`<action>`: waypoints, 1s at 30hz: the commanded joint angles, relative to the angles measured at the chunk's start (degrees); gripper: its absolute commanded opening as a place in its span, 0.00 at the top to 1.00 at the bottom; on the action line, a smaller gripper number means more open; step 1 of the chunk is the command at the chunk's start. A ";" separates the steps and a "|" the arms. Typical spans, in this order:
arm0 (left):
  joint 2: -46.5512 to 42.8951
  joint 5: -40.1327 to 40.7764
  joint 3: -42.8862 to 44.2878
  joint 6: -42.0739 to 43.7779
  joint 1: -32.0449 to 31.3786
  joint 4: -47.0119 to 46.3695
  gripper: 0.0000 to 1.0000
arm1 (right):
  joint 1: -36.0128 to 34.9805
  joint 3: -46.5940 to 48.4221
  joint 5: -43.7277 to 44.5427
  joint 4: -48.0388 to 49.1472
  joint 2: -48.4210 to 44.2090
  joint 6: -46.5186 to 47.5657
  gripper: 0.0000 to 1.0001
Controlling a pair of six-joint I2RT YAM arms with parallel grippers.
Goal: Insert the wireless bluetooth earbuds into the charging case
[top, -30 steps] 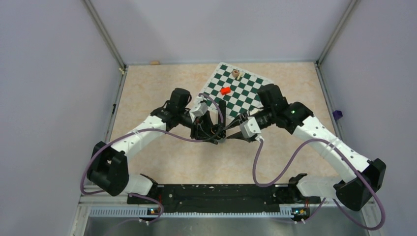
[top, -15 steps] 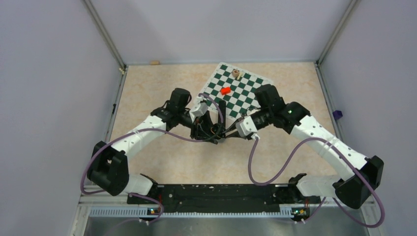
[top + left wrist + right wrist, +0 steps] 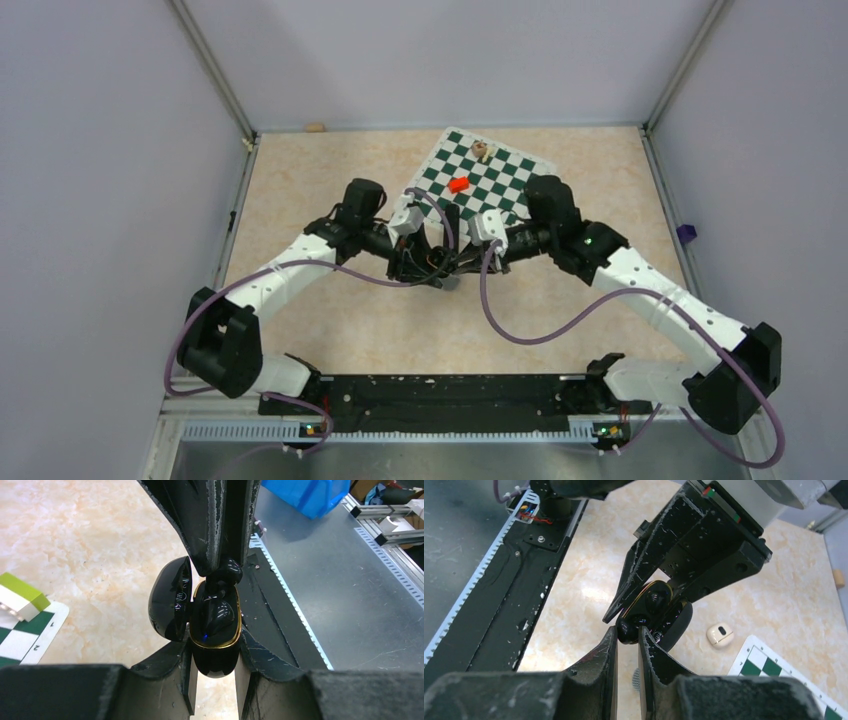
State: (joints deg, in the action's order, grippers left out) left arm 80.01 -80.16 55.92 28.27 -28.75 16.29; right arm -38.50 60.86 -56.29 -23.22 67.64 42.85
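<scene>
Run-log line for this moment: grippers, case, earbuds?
left gripper: shut on open black charging case | right gripper: shut on black earbud, at case opening | off-white object: loose on table | insertion: unfinished

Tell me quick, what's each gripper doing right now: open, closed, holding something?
Left gripper: closed on the black charging case, lid open.
Right gripper: closed on a black earbud, at the case's opening.
</scene>
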 commanded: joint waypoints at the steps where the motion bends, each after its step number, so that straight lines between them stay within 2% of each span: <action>1: -2.03 -0.15 0.84 -0.98 -1.21 -4.73 1.00 | -2.57 -1.60 7.88 12.64 -0.05 -10.79 0.96; 7: -2.05 0.68 0.86 -2.74 -1.18 -6.37 1.00 | -4.21 0.02 17.03 16.40 0.53 -21.20 0.92; 12: -2.21 0.55 0.85 -3.14 -1.20 -6.71 1.00 | -4.30 5.64 12.89 13.54 1.32 -24.31 0.82; 18: -2.58 0.14 0.81 -3.26 -1.18 -6.71 1.00 | -4.32 11.74 7.42 4.66 -0.01 -18.22 0.68; 23: -2.75 -0.47 0.93 -3.32 -1.07 -6.75 1.00 | -4.30 9.73 5.64 1.32 -2.20 -11.55 0.49; 26: -2.98 -1.07 0.86 -3.31 -1.12 -6.71 1.00 | -4.30 8.52 8.17 -0.84 -3.17 -6.41 0.35; 30: -2.98 -1.63 1.03 -3.41 -1.13 -6.71 1.00 | -4.28 6.25 13.94 2.35 -3.12 -6.77 0.31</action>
State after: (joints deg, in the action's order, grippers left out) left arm 79.24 -79.29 55.81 25.19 -29.89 11.88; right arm -42.26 68.93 -46.59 -22.11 65.49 33.36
